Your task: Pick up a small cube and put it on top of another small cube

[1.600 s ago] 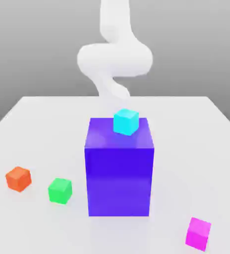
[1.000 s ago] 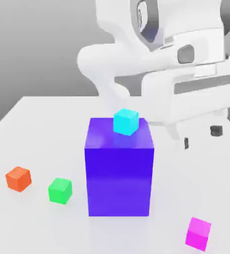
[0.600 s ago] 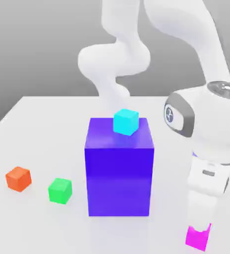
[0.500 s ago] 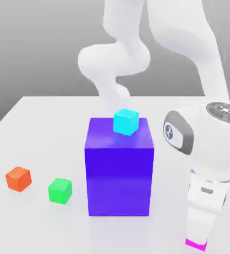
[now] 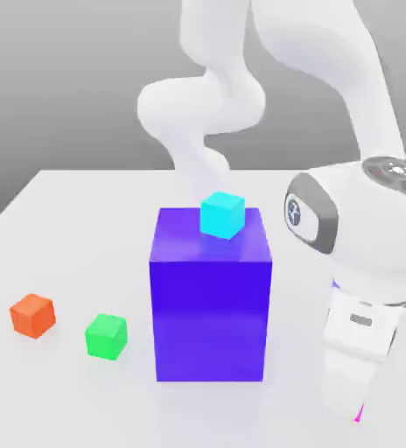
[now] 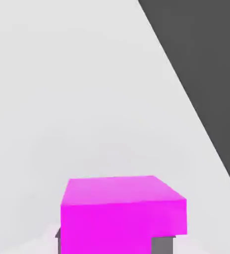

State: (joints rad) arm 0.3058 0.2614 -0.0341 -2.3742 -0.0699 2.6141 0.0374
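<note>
We have our tool [image 5: 353, 411] pinching the magenta cube [image 6: 123, 211] low at the desk [image 5: 75, 219], and the green cube [image 5: 107, 336] lies well off toward the exterior view's left, beyond the blue block [image 5: 210, 297].

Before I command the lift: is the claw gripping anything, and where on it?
Yes: the claw is shut on the small magenta-pink cube, clamped across two opposite side faces.
</note>
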